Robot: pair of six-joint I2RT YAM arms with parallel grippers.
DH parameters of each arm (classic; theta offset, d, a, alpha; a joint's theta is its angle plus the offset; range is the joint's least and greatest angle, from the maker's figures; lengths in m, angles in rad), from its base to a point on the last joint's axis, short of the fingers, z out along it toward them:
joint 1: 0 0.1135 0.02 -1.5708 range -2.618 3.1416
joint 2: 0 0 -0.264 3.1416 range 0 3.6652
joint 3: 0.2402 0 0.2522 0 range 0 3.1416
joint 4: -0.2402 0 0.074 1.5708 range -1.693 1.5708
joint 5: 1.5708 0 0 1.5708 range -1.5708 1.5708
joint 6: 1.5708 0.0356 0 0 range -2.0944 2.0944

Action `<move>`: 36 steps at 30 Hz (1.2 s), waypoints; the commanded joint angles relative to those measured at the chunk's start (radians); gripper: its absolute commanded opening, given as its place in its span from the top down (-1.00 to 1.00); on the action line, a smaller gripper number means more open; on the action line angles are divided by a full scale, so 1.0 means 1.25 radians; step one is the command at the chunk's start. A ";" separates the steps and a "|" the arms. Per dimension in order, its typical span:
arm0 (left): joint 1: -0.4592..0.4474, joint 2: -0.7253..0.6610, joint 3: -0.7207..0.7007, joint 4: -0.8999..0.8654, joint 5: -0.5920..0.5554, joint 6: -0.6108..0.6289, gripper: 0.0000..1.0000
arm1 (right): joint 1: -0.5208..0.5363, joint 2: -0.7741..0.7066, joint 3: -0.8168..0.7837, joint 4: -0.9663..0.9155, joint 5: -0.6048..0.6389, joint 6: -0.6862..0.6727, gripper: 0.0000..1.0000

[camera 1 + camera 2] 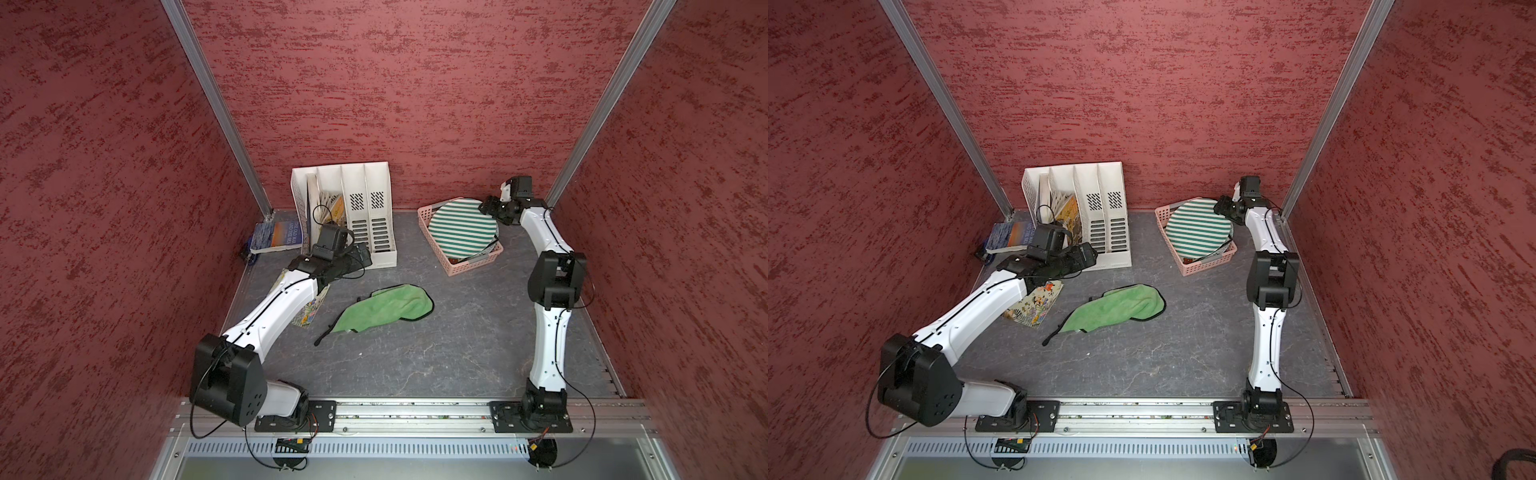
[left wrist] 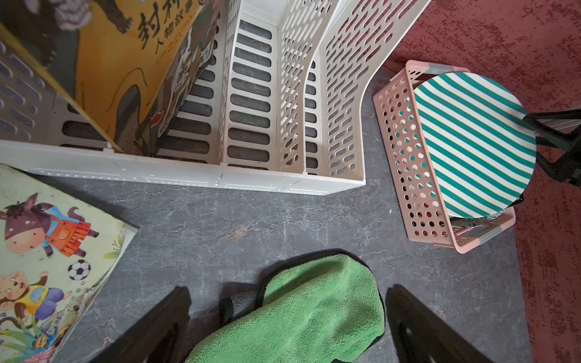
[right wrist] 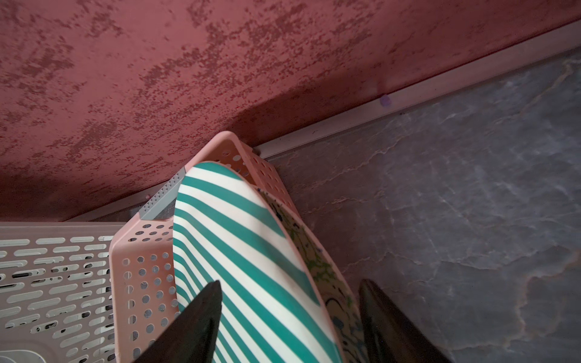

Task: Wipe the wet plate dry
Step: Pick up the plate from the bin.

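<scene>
A grey marbled surface (image 1: 436, 365) carries everything. A white slotted plastic file organiser (image 1: 376, 174) stands at its far edge, left of centre, with a yellow picture book (image 2: 125, 78) leaning in one of its left compartments. Toward the far right corner sits a pink perforated plastic basket (image 2: 405, 151). The round plate with green and white stripes (image 1: 462, 230) rests tilted in the basket, striped face up, its upper rim toward the far edge. A second, patterned plate (image 3: 317, 261) lies just behind it (only a sliver shows).

A crumpled green microfibre cloth with dark trim (image 1: 386, 309) lies near the middle of the surface, well apart from the basket. A flat cartoon-animal children's book (image 1: 1034, 307) lies near the left edge, partly under the left arm. A blue paperback (image 1: 274, 237) lies in the far left corner.

The left hand (image 2: 287, 292) hovers over one end of the cloth, fingers spread wide on either side of it. The right hand (image 3: 289, 284) is at the plate's upper rim, its fingers apart and straddling that rim; no firm pinch is visible.
</scene>
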 commanded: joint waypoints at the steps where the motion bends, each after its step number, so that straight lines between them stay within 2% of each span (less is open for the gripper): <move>1: -0.006 0.003 0.001 0.004 -0.001 -0.006 -0.99 | 0.010 -0.025 0.010 -0.021 -0.054 -0.001 -0.45; 11: -0.019 0.014 0.003 0.014 -0.007 -0.007 -1.00 | 0.018 -0.119 -0.098 0.079 -0.059 0.012 -0.43; 14: -0.020 0.016 0.004 0.014 -0.007 -0.006 -1.00 | 0.018 -0.110 -0.112 0.093 -0.085 0.031 -0.23; 21: -0.019 0.019 0.005 0.012 -0.002 -0.024 -0.99 | 0.026 -0.061 -0.109 0.096 -0.198 0.088 0.09; 26: -0.005 0.025 0.008 0.015 0.025 -0.060 -0.99 | 0.035 -0.047 -0.105 0.076 -0.206 0.095 0.31; 29: -0.001 0.023 0.007 0.029 0.051 -0.049 -1.00 | 0.034 -0.059 -0.101 0.077 -0.206 0.099 0.67; 31: 0.001 0.021 0.007 0.037 0.069 -0.026 -1.00 | 0.035 -0.081 -0.093 0.084 -0.204 0.102 0.85; 34: 0.004 0.019 0.004 0.046 0.098 0.006 -0.99 | 0.034 -0.139 -0.104 0.127 -0.180 0.116 1.00; 36: 0.003 0.025 0.009 0.038 0.114 0.026 -1.00 | 0.035 -0.183 -0.115 0.161 -0.158 0.135 1.00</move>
